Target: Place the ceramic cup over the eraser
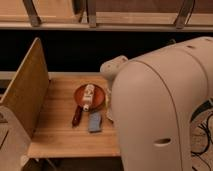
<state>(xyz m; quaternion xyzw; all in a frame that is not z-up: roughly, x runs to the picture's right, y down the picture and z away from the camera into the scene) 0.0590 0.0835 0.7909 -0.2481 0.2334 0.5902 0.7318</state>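
Wooden table (60, 137), eraser (94, 121) just below red-brown dish (80, 92); end effector hidden behind arm (160, 105), its state unknown.

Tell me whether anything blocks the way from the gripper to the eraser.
That cannot be judged: the gripper is not in view, hidden behind the robot's white arm housing. The eraser lies flat on the wooden table, uncovered, with the red-brown dish just behind it and the dark handle to its left.

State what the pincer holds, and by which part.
Cannot be told: the pincer is out of sight behind the robot's white arm. The eraser lies free on the table.
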